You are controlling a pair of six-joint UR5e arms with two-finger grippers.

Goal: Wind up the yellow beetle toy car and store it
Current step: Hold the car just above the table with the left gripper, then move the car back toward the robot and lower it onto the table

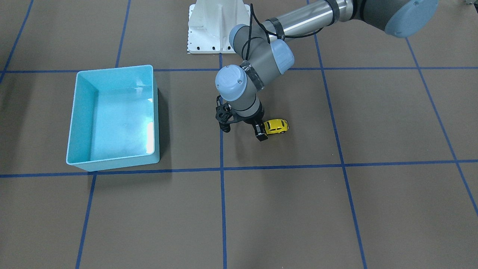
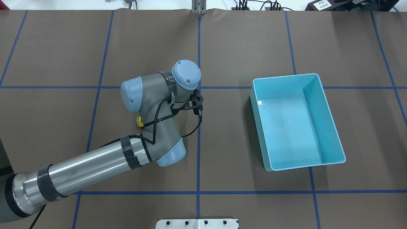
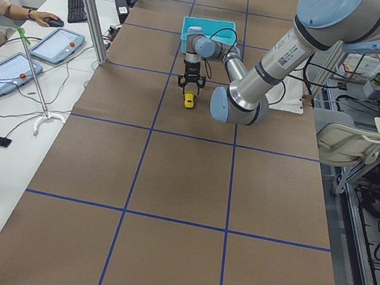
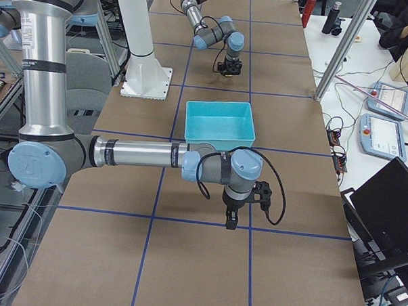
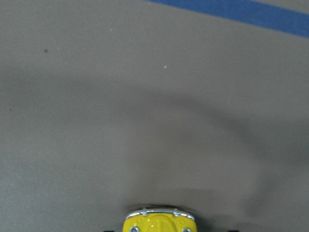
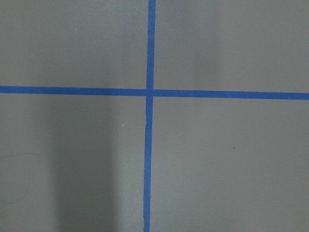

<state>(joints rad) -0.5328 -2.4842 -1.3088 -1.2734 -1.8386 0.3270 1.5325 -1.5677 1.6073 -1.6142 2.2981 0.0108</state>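
Front view: shows the left gripper (image 1: 258, 129) down low at the brown table (image 1: 373, 209), right beside the yellow beetle toy car (image 1: 276, 126). Shows one black finger (image 1: 261, 133) at the end of the car, touching it or almost. Shows the other finger out to the left, away from the car. Puts the car on its wheels on the table, well apart from the light blue bin (image 1: 85, 112), with a blue tape line (image 1: 223, 194) between them.

Top view: lets only a tiny bit of the car (image 2: 139, 121) peek out next to the grey left arm (image 2: 152, 136). Hides the fingers under that arm.

Left side view: shows the far gripper pointing down with its fingers spread wide, and the car just beside it on the table.

Right side view: shows the right gripper (image 4: 232, 220) big and near, pointing down well above the table. Can't tell if its fingers are wide or narrow.

Left wrist view: shows the yellow end of the car with its shiny bumper at the bottom middle. Shows small dark bits on each side, apart from the car, so wide and not holding.

Right wrist view: shows only table and two crossing tape lines.
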